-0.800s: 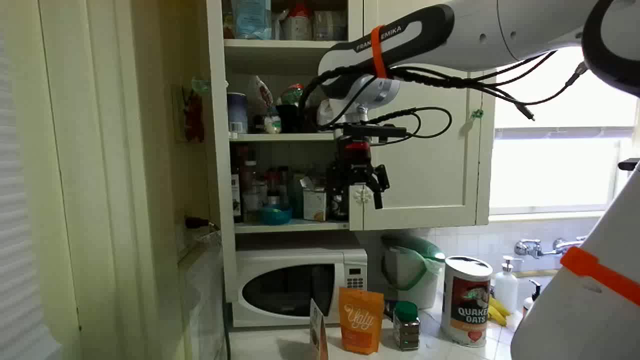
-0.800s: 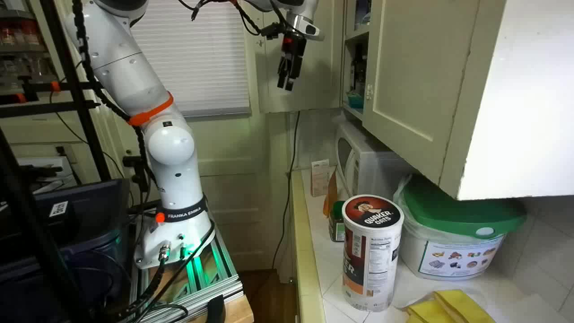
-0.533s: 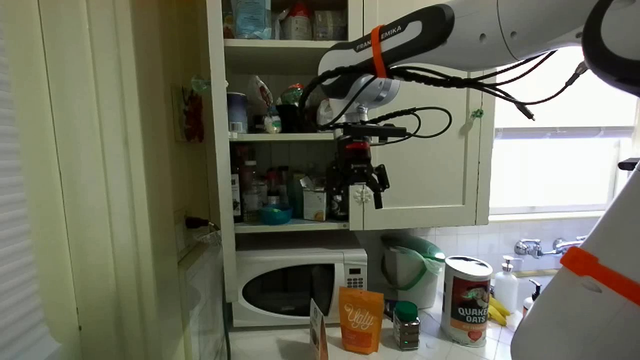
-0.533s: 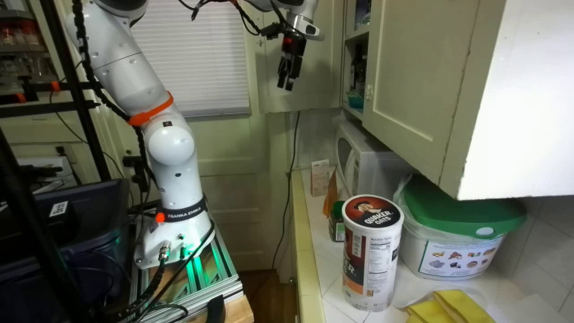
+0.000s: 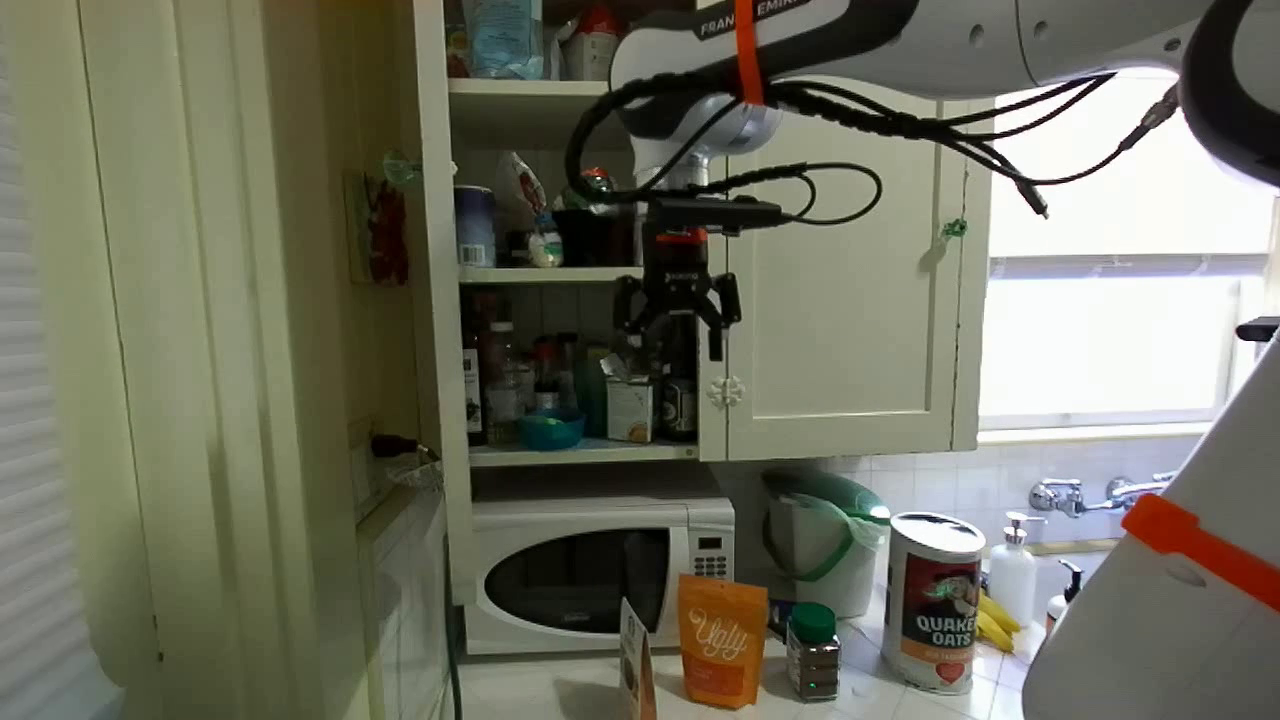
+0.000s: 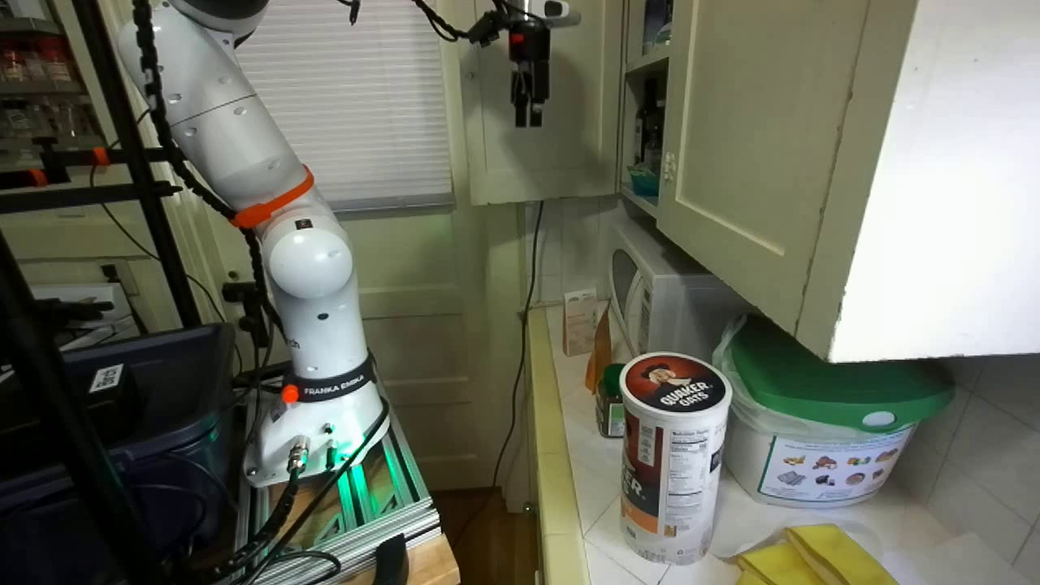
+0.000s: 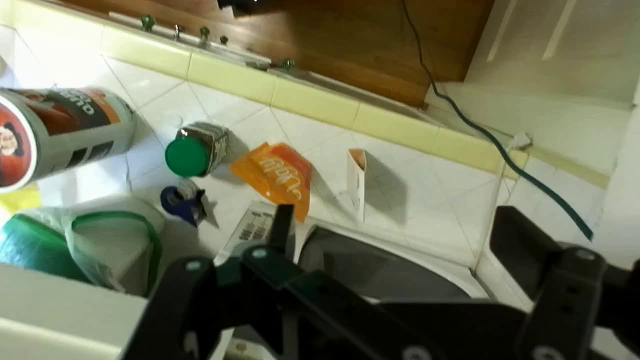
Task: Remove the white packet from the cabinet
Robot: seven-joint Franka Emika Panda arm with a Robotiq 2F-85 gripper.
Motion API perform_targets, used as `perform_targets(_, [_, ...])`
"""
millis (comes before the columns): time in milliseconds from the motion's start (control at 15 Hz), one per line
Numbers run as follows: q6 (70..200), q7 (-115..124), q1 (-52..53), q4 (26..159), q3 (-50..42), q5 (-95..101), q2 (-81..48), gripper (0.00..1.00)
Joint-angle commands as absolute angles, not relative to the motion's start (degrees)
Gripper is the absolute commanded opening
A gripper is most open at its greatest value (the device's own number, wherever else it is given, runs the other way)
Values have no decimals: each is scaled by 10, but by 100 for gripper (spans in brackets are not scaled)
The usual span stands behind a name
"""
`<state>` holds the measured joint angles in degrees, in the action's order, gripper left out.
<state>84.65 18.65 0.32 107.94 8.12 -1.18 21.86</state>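
Note:
The cream-white cabinet (image 5: 840,340) has open shelves with bottles, cups and jars; its door shows in an exterior view (image 6: 756,154). A white carton with a torn top (image 5: 629,410) stands on its lowest shelf. A flat whitish packet with pinkish print (image 6: 580,323) stands upright on the counter before the microwave; its look fits the white packet, though it is outside the cabinet. It shows nearly edge-on in an exterior view (image 5: 633,660) and the wrist view (image 7: 356,182). My gripper (image 5: 675,342) is open and empty, pointing down, high above the counter, also in an exterior view (image 6: 528,122) and the wrist view (image 7: 396,212).
An orange pouch (image 5: 722,640), a green-lidded jar (image 5: 813,650) and an oats canister (image 5: 935,600) stand on the counter near the white microwave (image 5: 580,575). A green-lidded bin (image 6: 829,439) is behind the canister. The closed cabinet door's lower edge is near the gripper.
My gripper has moved up, and leftward in an exterior view. It hangs straighter down now. The objects on the counter and shelves have not moved.

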Motion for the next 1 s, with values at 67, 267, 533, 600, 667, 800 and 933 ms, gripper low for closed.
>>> perform_targets(67, [864,246,5,940,118,37,201,100])
perform_targets(267, [886,222,0,841,132,115,170,100])
perform_targets(533, [986,185,-3,760,124,202,125,100])
perform_targets(600, [1023,178,-4,744,120,219,109,100])
perform_targets(667, [1068,184,-6,740,115,235,100,100])
perform_targets(800, [1054,190,-6,767,115,217,122,100])
perform_targets(933, [1068,189,-8,754,114,224,105,100])
